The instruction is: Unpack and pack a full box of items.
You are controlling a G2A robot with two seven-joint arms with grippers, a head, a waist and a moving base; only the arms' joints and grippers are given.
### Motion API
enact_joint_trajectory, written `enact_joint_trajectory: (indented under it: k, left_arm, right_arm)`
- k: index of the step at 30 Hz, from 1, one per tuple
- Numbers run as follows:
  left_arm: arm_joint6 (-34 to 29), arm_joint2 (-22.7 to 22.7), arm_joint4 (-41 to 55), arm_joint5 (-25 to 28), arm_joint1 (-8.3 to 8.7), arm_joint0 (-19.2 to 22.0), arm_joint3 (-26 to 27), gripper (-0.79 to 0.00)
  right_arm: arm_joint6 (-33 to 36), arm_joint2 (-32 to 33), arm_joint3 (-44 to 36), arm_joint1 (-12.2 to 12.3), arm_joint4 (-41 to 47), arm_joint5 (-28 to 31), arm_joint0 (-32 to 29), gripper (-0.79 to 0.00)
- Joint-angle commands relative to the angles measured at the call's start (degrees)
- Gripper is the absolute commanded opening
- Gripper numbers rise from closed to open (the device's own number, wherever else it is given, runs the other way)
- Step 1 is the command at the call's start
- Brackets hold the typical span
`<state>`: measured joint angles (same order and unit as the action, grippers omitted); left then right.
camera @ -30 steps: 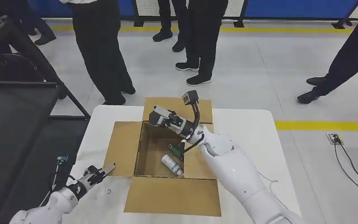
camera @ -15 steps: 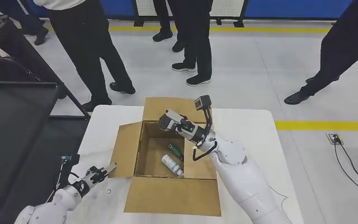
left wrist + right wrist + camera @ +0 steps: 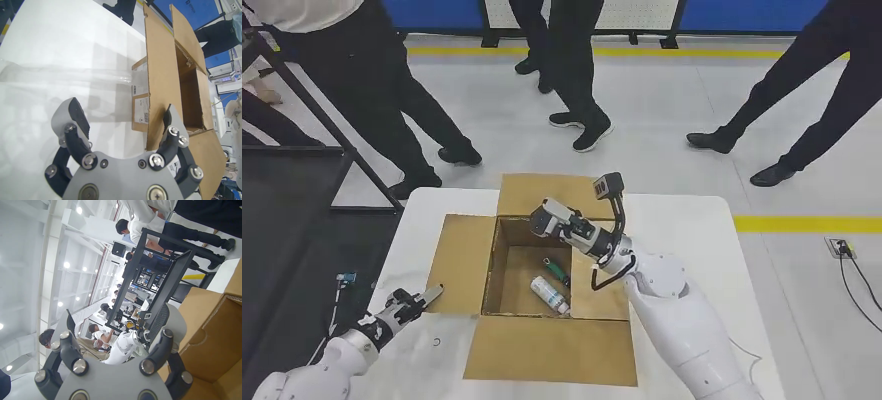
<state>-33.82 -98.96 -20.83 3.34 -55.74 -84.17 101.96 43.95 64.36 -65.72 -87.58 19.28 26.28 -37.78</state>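
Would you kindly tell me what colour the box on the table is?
Plain brown cardboard; the box shows best in the left wrist view.

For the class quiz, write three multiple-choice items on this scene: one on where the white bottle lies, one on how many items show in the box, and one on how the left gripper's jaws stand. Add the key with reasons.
1. Where does the white bottle lie?
A) on a folded-out flap
B) on the floor of the box
C) on the room's floor

2. How many items show inside the box?
A) none
B) two
C) six

3. How do the jaws of the left gripper stand?
A) open, holding nothing
B) shut on a flap
C) shut on the bottle

Key:
1 B: the top view shows it lying within the box's walls.
2 B: the bottle and a small green item lie there.
3 A: the left wrist view shows them spread apart with nothing gripped.
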Motion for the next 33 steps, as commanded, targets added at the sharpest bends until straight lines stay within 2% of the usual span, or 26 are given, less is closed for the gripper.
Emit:
enact_joint_trajectory:
  k: [1,7,13,18,28,33]
  left_arm:
    - [-0.3,0.6,-1.0,-0.4,0.01,0.4,-0.6,0.0]
    - [-0.1,1.9,-2.1,-0.6,-0.1,1.4,-1.8,0.0]
    - [1.8,0.5,-1.2,0.1,-0.15,0.9,1.2,0.0]
    - [2.9,-2.2,0.9,0.5,-0.18,-0.7,6.3,0.0]
    - [6.6,-10.8,7.9,1.1,-0.39,-2.9,19.5,0.0]
    - [1.7,-12.3,18.4,2.6,-0.22,-0.3,24.2,0.0]
  right_arm:
    - [0.0,0.2,-0.3,0.1,-0.1,0.1,-0.4,0.0]
    - [0.7,0.8,-1.4,0.5,0.2,0.1,-1.6,0.0]
    - [0.9,0.8,-1.8,0.6,0.5,-0.2,-1.9,0.0]
    - [1.3,0.8,-1.9,0.8,0.4,-0.5,-2.1,0.0]
    - [2.8,2.2,-3.9,1.6,-0.2,-2.4,-3.5,0.0]
    - [4.6,5.2,-6.8,2.8,-1.6,-3.6,-6.0,0.0]
